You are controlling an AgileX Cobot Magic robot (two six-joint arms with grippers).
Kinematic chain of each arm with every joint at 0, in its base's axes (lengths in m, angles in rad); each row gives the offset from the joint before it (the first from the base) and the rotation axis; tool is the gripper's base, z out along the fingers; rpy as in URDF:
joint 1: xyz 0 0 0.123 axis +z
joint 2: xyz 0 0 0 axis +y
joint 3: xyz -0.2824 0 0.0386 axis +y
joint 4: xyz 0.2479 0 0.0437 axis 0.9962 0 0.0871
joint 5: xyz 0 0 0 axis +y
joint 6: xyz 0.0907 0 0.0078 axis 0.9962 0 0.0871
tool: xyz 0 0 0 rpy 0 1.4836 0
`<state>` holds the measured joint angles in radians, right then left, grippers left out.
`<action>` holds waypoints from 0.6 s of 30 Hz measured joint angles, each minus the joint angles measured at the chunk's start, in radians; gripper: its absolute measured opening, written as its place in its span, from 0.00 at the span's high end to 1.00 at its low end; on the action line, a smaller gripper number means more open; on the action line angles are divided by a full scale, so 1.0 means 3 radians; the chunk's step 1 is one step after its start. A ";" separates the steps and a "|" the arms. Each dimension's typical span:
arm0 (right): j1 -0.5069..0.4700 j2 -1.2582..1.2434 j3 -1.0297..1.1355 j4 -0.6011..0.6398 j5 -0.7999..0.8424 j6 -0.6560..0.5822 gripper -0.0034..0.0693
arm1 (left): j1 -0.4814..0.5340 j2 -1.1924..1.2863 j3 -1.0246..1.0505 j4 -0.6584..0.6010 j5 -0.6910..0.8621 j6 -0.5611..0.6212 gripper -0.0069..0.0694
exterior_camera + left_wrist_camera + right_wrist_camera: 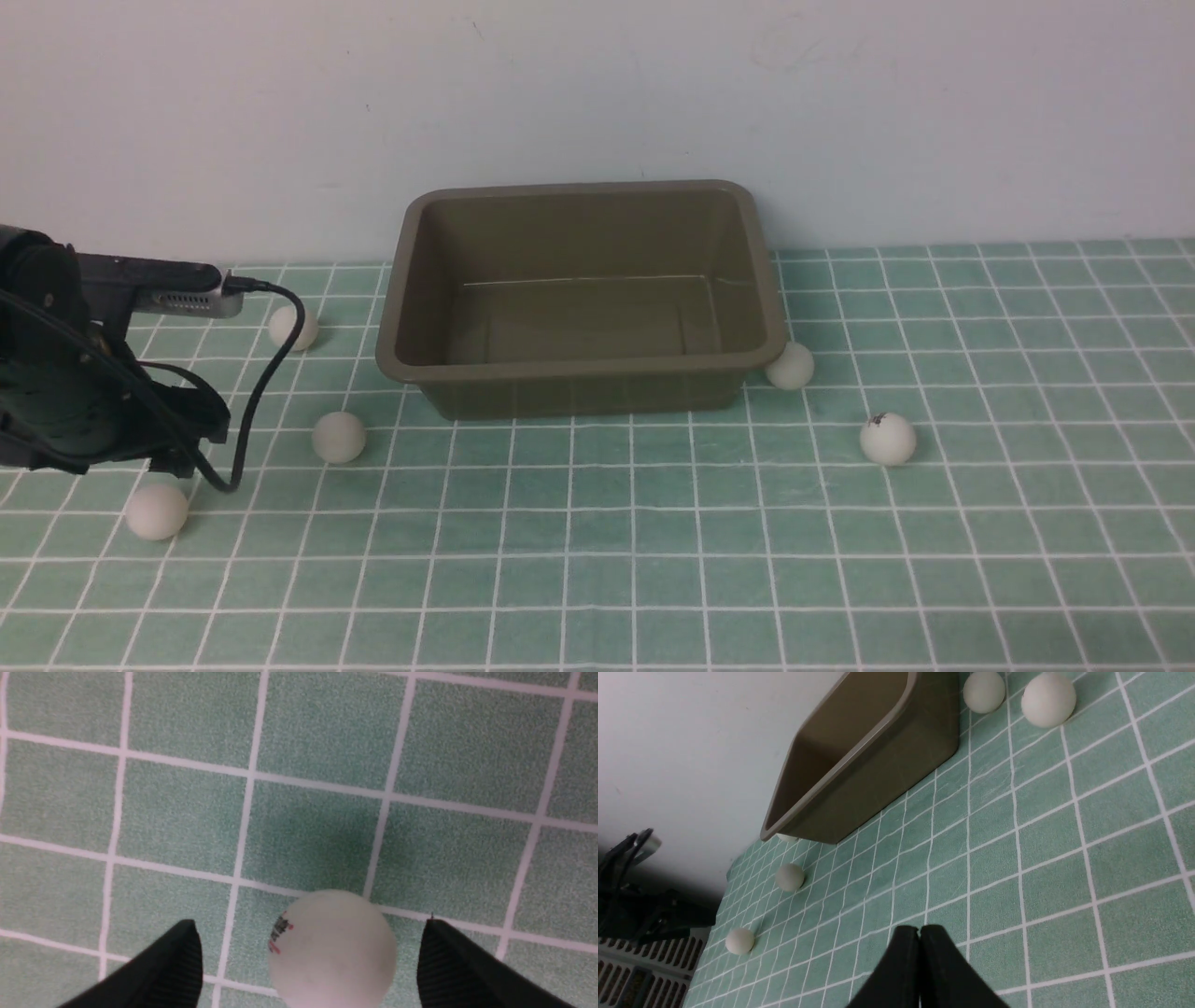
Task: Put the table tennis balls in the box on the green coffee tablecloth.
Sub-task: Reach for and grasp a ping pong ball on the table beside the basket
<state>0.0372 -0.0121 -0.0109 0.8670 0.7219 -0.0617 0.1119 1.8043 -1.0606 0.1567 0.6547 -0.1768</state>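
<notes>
Only the left wrist view shows the left gripper spread wide, a ball lying untouched between its jaws on the cloth. The right gripper is clenched, the box well ahead.

Box open on top, wall close behind it. Wide bare cloth in front. Left arm and its cable crowd the left-side balls.

I've got a plain pale wall along the far side, with a few faint scuffs and specks on it. The right wrist cam also shows a white slatted grille off to the left.
</notes>
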 joint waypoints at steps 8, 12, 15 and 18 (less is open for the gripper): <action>0.0000 0.0000 0.0000 0.0003 0.0003 -0.0011 0.97 | 0.0010 0.0186 -0.0006 -0.0247 -0.0003 0.0240 0.30; 0.0000 0.0000 0.0000 0.0003 0.0003 -0.0020 0.97 | 0.0010 0.0251 -0.0022 -0.0255 0.0000 0.0243 0.45; 0.0000 0.0000 0.0000 0.0003 0.0006 -0.0020 0.97 | 0.0010 0.0224 -0.0133 -0.0249 0.0096 0.0244 0.45; 0.0000 0.0000 0.0000 0.0003 0.0006 -0.0020 0.97 | 0.0001 0.0066 -0.0370 -0.0257 0.0394 0.0253 0.45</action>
<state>0.0372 -0.0121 -0.0110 0.8677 0.7237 -0.0678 0.1121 1.8241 -1.1716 0.0796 0.7729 -0.1009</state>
